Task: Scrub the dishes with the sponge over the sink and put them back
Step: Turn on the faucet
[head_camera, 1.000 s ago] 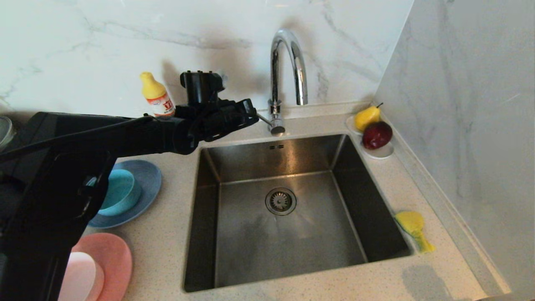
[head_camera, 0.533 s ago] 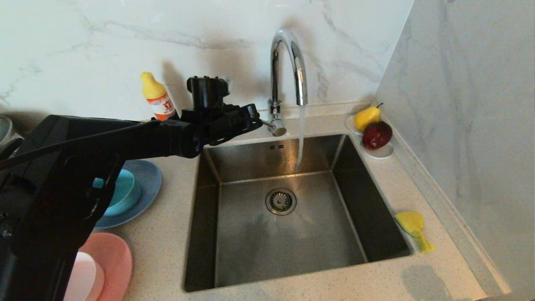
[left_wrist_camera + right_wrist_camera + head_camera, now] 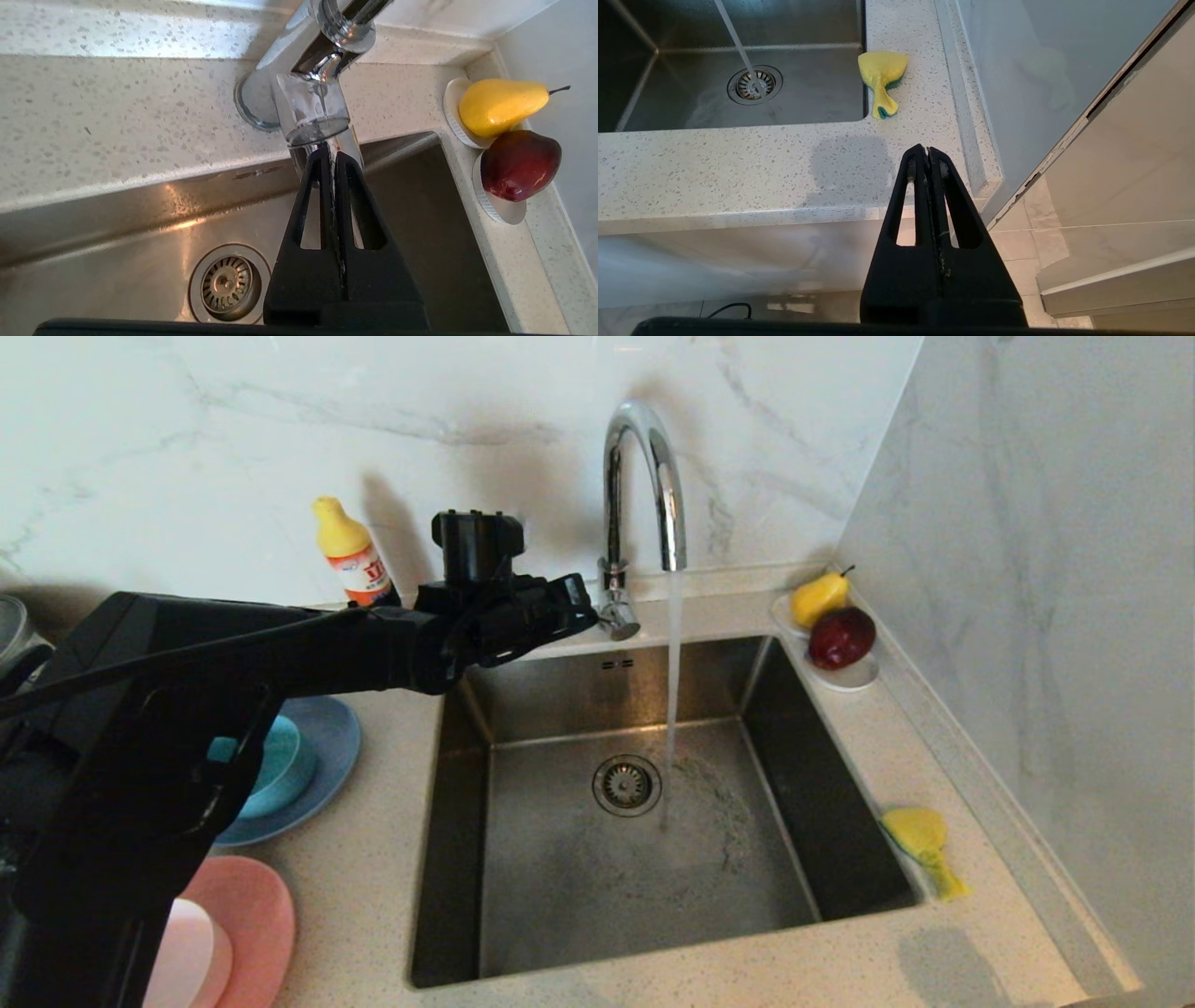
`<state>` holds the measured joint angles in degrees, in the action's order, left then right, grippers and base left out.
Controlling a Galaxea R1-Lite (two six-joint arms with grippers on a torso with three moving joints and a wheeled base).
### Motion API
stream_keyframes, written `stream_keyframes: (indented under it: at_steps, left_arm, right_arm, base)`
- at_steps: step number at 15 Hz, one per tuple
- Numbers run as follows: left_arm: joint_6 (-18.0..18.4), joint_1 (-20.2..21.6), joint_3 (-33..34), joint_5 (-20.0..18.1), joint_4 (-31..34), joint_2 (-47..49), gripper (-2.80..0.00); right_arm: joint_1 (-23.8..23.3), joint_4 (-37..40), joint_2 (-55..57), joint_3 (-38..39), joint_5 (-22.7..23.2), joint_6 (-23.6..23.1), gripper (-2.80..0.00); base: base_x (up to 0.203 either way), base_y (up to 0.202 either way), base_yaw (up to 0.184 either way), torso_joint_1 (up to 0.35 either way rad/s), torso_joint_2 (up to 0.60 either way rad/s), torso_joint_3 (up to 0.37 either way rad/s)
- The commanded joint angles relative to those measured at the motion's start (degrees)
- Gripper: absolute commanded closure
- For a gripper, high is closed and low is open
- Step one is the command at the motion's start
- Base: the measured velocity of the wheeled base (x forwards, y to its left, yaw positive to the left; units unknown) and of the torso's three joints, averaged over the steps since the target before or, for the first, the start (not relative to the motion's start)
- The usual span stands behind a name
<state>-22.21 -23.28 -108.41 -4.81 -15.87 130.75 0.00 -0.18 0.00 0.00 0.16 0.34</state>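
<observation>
My left gripper [image 3: 586, 612] [image 3: 329, 153] is shut and empty, its tips against the chrome lever [image 3: 616, 616] [image 3: 312, 108] at the faucet's [image 3: 644, 457] base. Water runs from the spout into the steel sink [image 3: 794, 737] beside the drain [image 3: 626, 785]. The yellow sponge [image 3: 920, 845] [image 3: 881, 74] lies on the counter right of the sink. Left of the sink a teal bowl [image 3: 280, 765] sits on a blue plate [image 3: 331, 742], and a pale pink bowl [image 3: 187, 957] on a pink plate [image 3: 261, 915]. My right gripper [image 3: 927, 151] is shut, parked above the counter's front edge.
An orange detergent bottle [image 3: 353, 555] with a yellow cap stands at the back wall behind my left arm. Two small white dishes [image 3: 850, 677] at the sink's back right corner bear a pear [image 3: 820, 597] and a red fruit [image 3: 842, 637]. A marble wall rises along the right.
My left gripper has pushed slightly rightward against the faucet lever, and water has started running from the spout into the sink. The right arm has kept still.
</observation>
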Motion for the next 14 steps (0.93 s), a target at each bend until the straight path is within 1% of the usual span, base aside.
stream_keyframes:
  at_steps: [1, 3, 5, 8, 9, 12, 13, 14]
  left_arm:
    - [-0.1, 0.0, 0.7, 0.3, -0.1, -0.8, 0.0]
    - [-0.1, 0.4, 0.2, 1.0, 0.0, -1.4, 0.0]
    - [-0.1, 2.2, -0.2, 1.9, 0.3, -3.0, 0.0]
    - [-0.1, 3.9, 0.3, 2.1, 2.1, -8.6, 0.0]
    - [-0.1, 4.2, 1.0, 2.7, 2.9, -11.9, 0.0]
    - [0.4, 4.4, 6.4, 6.4, 4.4, -23.7, 0.0]
    - [1.0, 4.4, 8.8, 7.5, 4.6, -27.9, 0.0]
    - [2.3, 4.5, 12.0, 8.9, 4.7, -32.7, 0.0]
  right_arm:
    - [0.0, 0.0, 0.0, 0.0, 0.0, 0.0, 0.0]
    - [0.0, -0.1, 0.0, 0.0, 0.0, 0.0, 0.0]
    - [0.0, -0.1, 0.0, 0.0, 0.0, 0.0, 0.0]
    - [0.0, -0.1, 0.0, 0.0, 0.0, 0.0, 0.0]
    - [0.0, 0.0, 0.0, 0.0, 0.0, 0.0, 0.0]
    - [0.0, 0.0, 0.0, 0.0, 0.0, 0.0, 0.0]
    - [0.0, -0.1, 0.0, 0.0, 0.0, 0.0, 0.0]
    - [0.0, 0.0, 0.0, 0.0, 0.0, 0.0, 0.0]
  base:
    - [0.0, 0.0, 0.0, 0.0, 0.0, 0.0]
    - [0.0, 0.0, 0.0, 0.0, 0.0, 0.0]
    - [0.0, 0.0, 0.0, 0.0, 0.0, 0.0]
    - [0.0, 0.0, 0.0, 0.0, 0.0, 0.0]
    - [0.0, 0.0, 0.0, 0.0, 0.0, 0.0]
    - [0.0, 0.0, 0.0, 0.0, 0.0, 0.0]
    - [0.0, 0.0, 0.0, 0.0, 0.0, 0.0]
    - [0.0, 0.0, 0.0, 0.0, 0.0, 0.0]
